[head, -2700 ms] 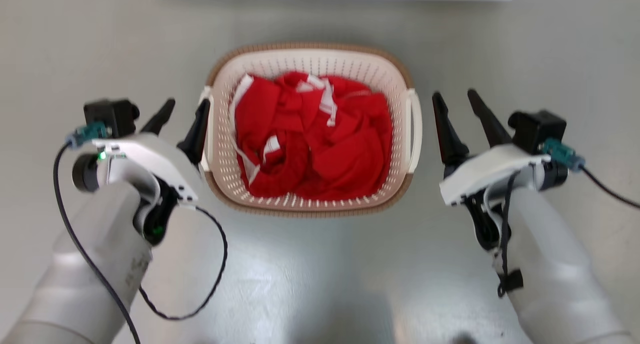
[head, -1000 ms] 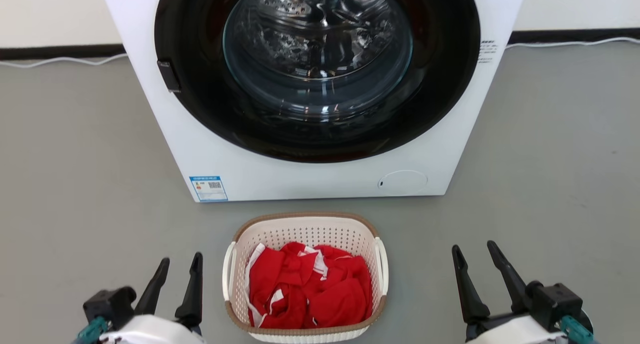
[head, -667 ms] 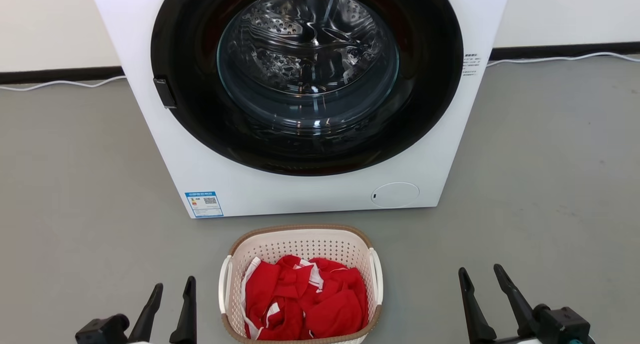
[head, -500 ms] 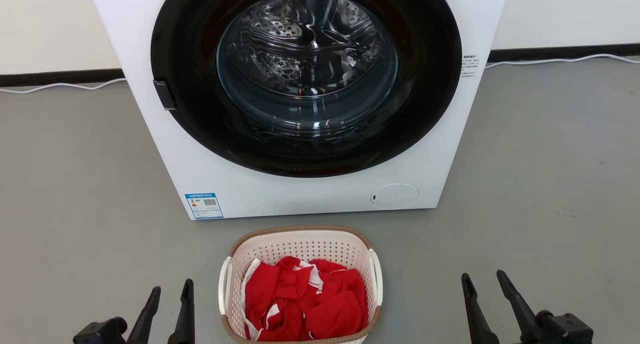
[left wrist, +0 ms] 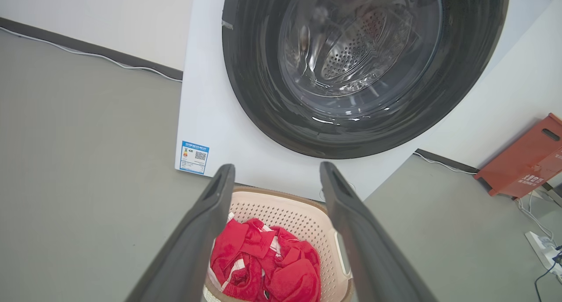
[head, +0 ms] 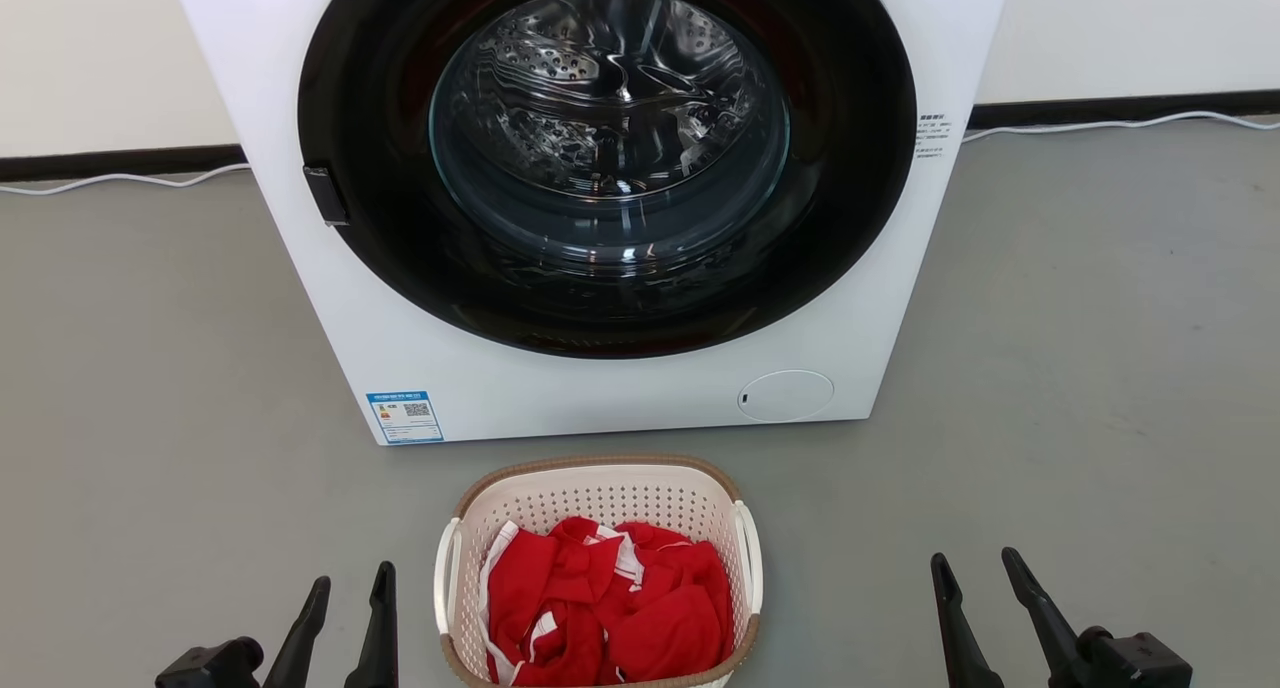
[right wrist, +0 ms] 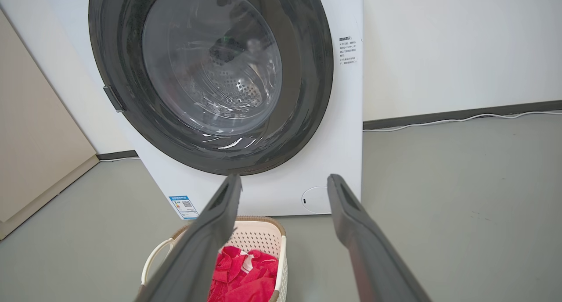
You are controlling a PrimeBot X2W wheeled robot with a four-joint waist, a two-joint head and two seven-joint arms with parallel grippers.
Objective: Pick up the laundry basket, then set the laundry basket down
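Cream laundry basket (head: pixel 600 493) sits between our left hand (head: pixel 352 574) and right hand (head: pixel 974 556), both wide and empty, placed to lift it.

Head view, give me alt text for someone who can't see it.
A basket of red laundry sits on a grey floor before a white washer. The robot's left hand and right hand flank it, both open and touching nothing.
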